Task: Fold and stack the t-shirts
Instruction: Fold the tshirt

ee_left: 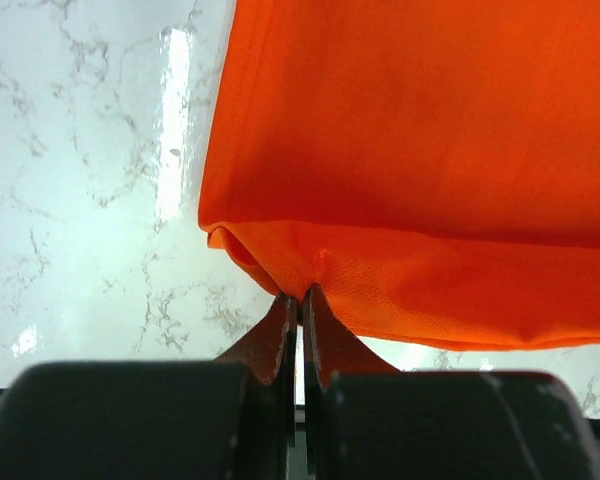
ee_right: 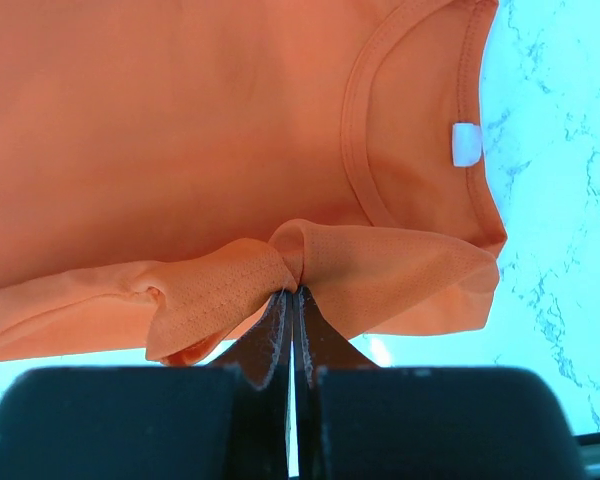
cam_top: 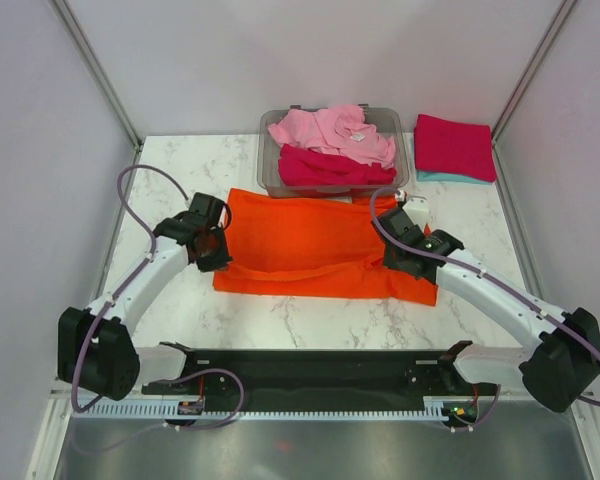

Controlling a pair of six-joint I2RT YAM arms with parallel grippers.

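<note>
Orange short-sleeved cloth t-shirt (cam_top: 310,240), pinched tight in my left jaws and right jaws, should travel level and taut between them for a straight fold.

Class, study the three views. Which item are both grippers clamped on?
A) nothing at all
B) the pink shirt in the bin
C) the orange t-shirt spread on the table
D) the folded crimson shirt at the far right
C: in the wrist views the left gripper and the right gripper are each pinched shut on a bunched fold of the orange t-shirt.
</note>
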